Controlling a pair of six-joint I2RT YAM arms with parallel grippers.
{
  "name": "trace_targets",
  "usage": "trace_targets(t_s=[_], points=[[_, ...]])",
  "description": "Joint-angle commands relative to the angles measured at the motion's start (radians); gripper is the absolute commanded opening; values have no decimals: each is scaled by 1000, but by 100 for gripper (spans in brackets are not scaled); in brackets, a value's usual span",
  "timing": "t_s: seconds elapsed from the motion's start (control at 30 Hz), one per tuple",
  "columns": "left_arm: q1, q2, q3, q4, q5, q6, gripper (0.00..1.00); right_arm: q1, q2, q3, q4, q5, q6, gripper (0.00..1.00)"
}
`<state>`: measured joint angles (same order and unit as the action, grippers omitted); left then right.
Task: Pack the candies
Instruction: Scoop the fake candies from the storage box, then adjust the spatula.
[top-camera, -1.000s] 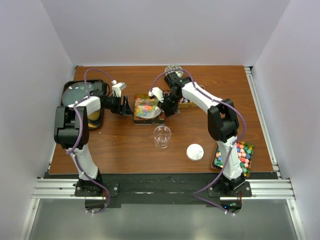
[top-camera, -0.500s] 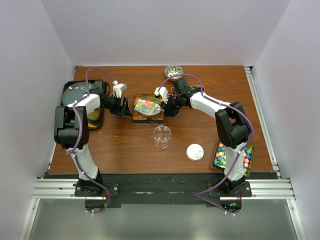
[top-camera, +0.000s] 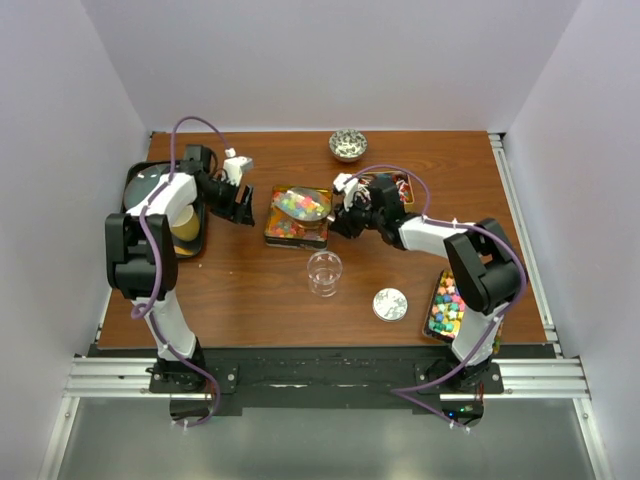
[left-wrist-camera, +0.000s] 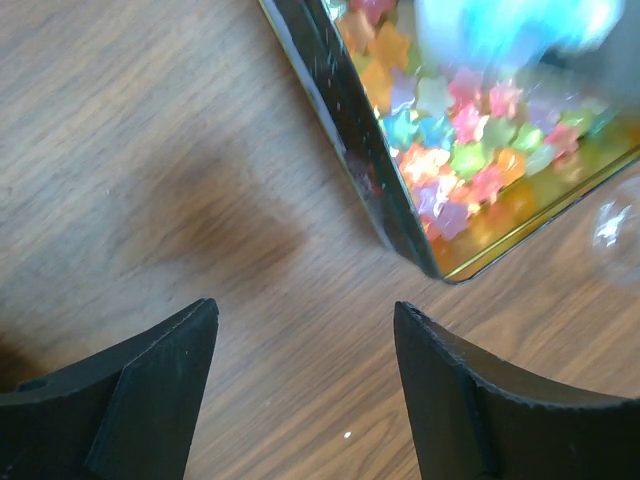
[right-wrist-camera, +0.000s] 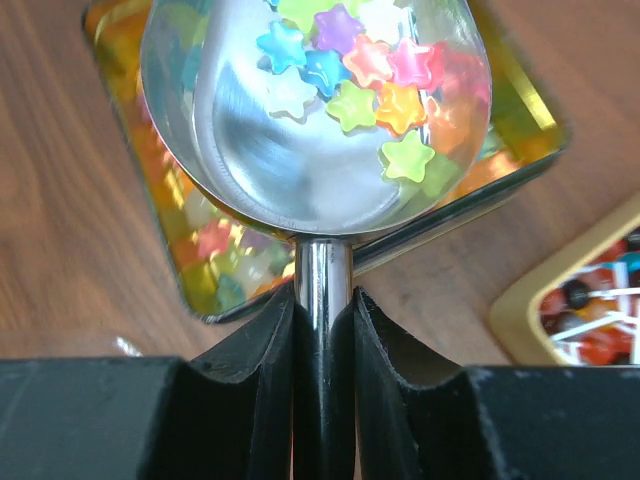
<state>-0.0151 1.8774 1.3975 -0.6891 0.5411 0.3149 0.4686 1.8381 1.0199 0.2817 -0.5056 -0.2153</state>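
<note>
Star-shaped candies (right-wrist-camera: 370, 80) in pink, yellow, green and blue fill a metal scoop (right-wrist-camera: 300, 150). My right gripper (right-wrist-camera: 322, 300) is shut on the scoop's handle and holds it level above the gold tin (top-camera: 292, 233), which has more candies (left-wrist-camera: 450, 150) in it. In the top view the scoop (top-camera: 305, 203) hangs over the tin's far half, with the right gripper (top-camera: 345, 215) to its right. My left gripper (left-wrist-camera: 305, 310) is open over bare wood just left of the tin wall (left-wrist-camera: 350, 130), with nothing between its fingers. From above, the left gripper (top-camera: 243, 205) stands apart from the tin.
A clear cup (top-camera: 324, 272) stands in front of the tin, with a round white lid (top-camera: 390, 304) to its right. A second tin of wrapped sweets (top-camera: 398, 188) lies behind the right arm. There is a small bowl (top-camera: 347, 145) at the back, a candy tray (top-camera: 455, 305) at the right and a black tray (top-camera: 160, 195) at the left.
The right wrist has turned, with the loaded scoop still over the tin. The left gripper has pulled away from the tin's left side and opened wider.
</note>
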Motion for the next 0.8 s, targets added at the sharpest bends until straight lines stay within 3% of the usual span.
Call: trace_targets(t_s=[0.0,0.2,0.4,0.57,0.77], points=[[-74,-60,34,-72,-101,85,76,-22,-80,-20,324,32,145,0],[-114,-50,35,-21,-6,7,75,-21,-82,32,226,24,103,0],[-99,-121,28,37,71,-79,75,-5,-196,135,-10,97,-2,0],[-34,-135,-3,72,91,-129,75,-16,-290,137,7,165,7,0],[-8,-133,24,53,74,-97,75,31,-355,11,132,206,2,0]])
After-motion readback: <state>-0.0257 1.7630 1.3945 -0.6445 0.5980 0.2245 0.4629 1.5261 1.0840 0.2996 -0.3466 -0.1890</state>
